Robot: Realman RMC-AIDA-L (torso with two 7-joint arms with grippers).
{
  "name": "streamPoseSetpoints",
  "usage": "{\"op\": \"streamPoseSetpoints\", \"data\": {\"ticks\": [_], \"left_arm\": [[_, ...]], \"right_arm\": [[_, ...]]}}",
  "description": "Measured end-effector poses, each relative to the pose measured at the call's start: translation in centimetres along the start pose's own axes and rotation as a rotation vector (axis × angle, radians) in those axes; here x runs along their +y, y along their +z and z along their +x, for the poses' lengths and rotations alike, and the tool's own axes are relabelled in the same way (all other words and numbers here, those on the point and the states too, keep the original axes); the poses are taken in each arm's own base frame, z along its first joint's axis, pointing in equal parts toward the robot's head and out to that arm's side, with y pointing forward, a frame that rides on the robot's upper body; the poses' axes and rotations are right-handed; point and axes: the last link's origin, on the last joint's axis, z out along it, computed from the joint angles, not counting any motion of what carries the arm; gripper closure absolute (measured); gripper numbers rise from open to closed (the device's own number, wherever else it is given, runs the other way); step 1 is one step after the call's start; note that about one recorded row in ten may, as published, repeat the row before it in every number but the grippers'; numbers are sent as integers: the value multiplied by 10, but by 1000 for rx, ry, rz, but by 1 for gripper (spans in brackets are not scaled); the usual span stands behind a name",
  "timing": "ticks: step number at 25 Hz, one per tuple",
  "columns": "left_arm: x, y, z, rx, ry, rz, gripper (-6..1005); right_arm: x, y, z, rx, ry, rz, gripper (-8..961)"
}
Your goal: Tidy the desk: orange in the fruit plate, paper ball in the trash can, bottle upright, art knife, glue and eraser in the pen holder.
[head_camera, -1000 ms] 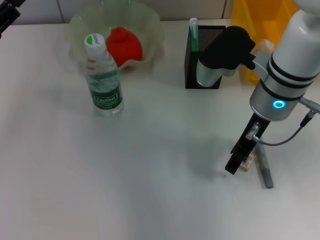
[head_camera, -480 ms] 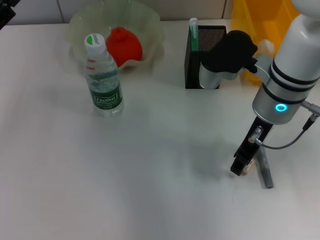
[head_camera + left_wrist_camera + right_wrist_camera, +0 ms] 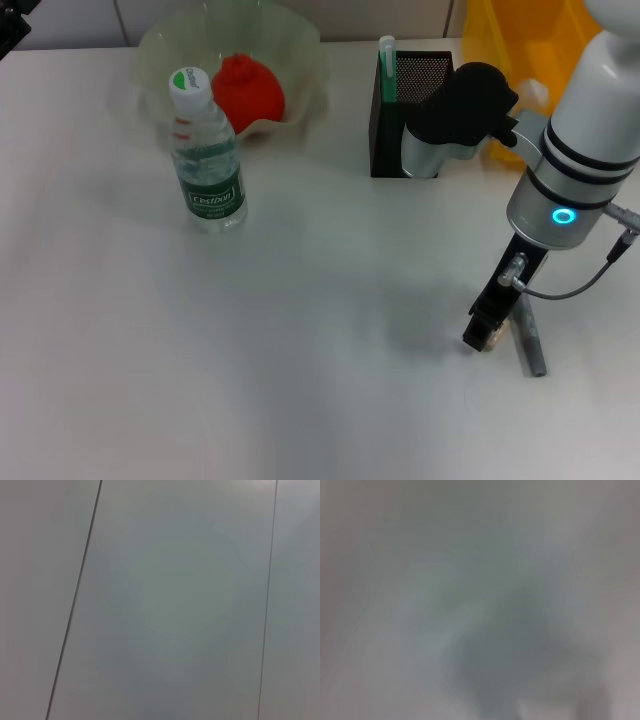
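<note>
A: Where was the right gripper (image 3: 487, 331) seen?

B: It was lowered to the white desk (image 3: 300, 350), its black fingers set around the eraser (image 3: 493, 334), a small beige block. Whether the block was actually pinched could not be told. A grey, stick-shaped knife (image 3: 528, 340) was laid flat just beside the gripper, on its outer side.

A: And the rest, as placed from that gripper?

B: The pen holder (image 3: 405, 115), a square cup of black metal mesh, was stood farther back on the desk, partly covered by the arm's dark, rounded joint. A slim white and green stick was seen upright in its corner. Behind the holder and the arm, the trash can (image 3: 510, 40) was shown as glossy yellow plastic.

A: The bottle?

B: The bottle (image 3: 206, 160), clear ribbed plastic with a dark green label and a white-and-green cap, was stood upright well to the gripper's left. Just beyond it, the orange (image 3: 247, 92), round and red-orange with a knobby top, was held in the fruit plate (image 3: 300, 50), a translucent pale-green bowl with a wavy rim.

A: The left gripper?

B: A dark part of it was seen at the top left corner of the head view; only a plain grey panelled surface was shown by its wrist camera.
</note>
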Motion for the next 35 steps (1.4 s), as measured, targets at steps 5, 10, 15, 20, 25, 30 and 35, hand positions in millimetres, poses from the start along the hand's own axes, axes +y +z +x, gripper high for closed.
{"op": "streamPoseSetpoints", "data": {"ticks": [5,10,15,20,25,30,35], "left_arm": [[0,0,0,0,0,-1,289],[0,0,0,2,0,-3,289],[1,1,1,6,0,-8,289],[1,0,2,7,-1,-9,289],[0,0,3,16,-1,0,289],[-2,-1,3,15,2,11,289],[-7,-6,3,17,2,39,289]], "right_arm": [[-1,1,1,2,5,-3,483],[-2,1,1,0,12,-4,522],[-13,-14,2,-94,86,-73,562],[-39,-46,11,-358,185,-202,563],[-64,-61,21,-863,200,-372,564],[-76,-39,16,-1275,138,-296,563],[-80,-24,3,-1284,126,-189,560]]}}
